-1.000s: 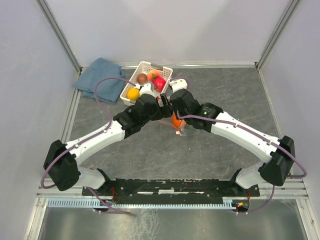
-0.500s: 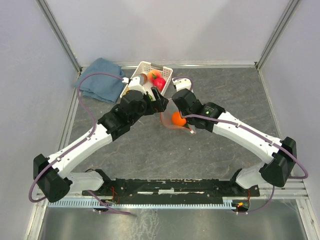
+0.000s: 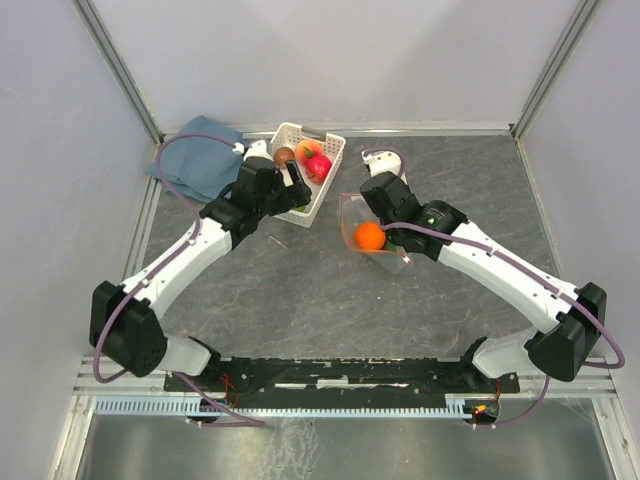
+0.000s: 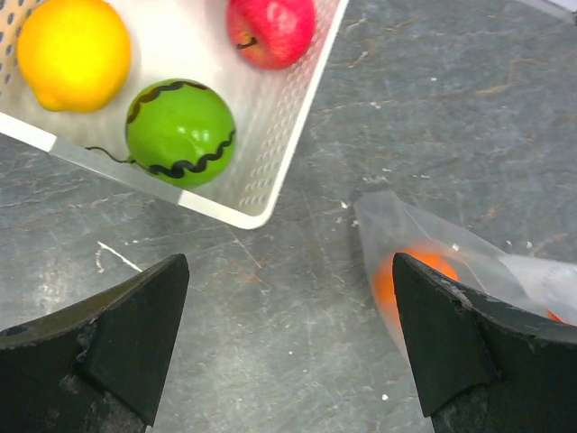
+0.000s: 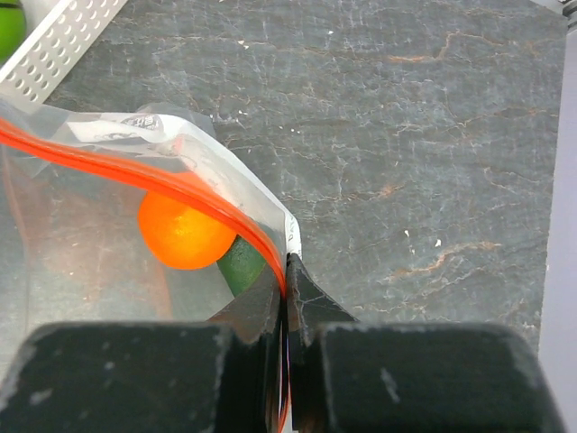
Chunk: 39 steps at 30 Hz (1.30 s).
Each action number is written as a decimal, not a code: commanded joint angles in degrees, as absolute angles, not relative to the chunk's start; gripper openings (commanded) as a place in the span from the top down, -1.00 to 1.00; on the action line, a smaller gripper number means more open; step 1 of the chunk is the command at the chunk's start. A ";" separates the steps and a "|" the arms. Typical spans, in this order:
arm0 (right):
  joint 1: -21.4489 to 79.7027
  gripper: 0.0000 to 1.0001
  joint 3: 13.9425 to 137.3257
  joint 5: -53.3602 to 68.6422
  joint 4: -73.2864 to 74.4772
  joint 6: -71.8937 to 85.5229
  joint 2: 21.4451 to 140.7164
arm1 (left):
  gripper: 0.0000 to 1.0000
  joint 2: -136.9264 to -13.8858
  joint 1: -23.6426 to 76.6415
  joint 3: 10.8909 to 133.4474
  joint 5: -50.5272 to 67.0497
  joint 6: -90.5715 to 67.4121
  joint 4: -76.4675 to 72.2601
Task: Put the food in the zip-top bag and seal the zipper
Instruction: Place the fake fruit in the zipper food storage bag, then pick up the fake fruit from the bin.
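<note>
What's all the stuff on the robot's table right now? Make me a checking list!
Surface: grey stone-look table.
Job's things: zip-top bag holds an orange fruit and a dark green one; its mouth looks open, zipper unsealed. Yellow lemon, striped green melon and red apple sit in the white basket.
Clutter: blue cloth, far left corner.
Claws: left claw open, empty; right claw shut on the bag's zipper edge.
Cables: purple cable along each arm.
Surroundings: pale walls, metal frame.

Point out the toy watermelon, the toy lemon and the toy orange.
toy watermelon (image 4: 180, 131), left wrist view, middle of its striped skin.
toy lemon (image 4: 74, 52), left wrist view, middle of its skin.
toy orange (image 5: 180, 239), right wrist view, its rounded front.
</note>
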State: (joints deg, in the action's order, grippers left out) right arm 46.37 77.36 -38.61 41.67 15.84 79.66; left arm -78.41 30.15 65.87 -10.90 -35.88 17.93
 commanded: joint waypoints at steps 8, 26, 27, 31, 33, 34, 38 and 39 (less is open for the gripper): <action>46.07 0.86 78.68 -37.03 40.24 15.35 82.29 | -0.99 -90.47 24.67 75.24 -9.69 -29.12 22.24; 44.21 0.85 82.69 -40.34 38.94 10.28 80.73 | -0.99 -105.96 23.24 86.80 -8.32 -25.25 28.00; 44.19 0.85 82.23 -39.80 38.47 10.35 79.93 | -0.99 -106.10 23.19 86.79 -8.24 -25.23 28.01; 44.21 0.84 80.85 -37.68 37.86 11.04 78.58 | -0.99 -107.13 23.08 87.32 -8.04 -25.14 28.17; 44.21 0.85 79.80 -37.00 37.55 11.28 78.57 | -0.99 -108.04 23.00 88.21 -8.42 -25.07 28.58; 44.21 0.85 79.44 -36.74 37.43 11.46 78.65 | -0.99 -108.59 22.94 88.90 -8.72 -24.92 28.97; 44.21 0.85 78.33 -35.41 37.01 12.20 78.78 | -0.99 -111.32 22.64 92.82 -10.37 -24.07 30.79; 44.21 0.85 78.05 -35.21 36.89 12.36 78.72 | -0.99 -112.08 22.52 93.71 -10.42 -23.82 31.16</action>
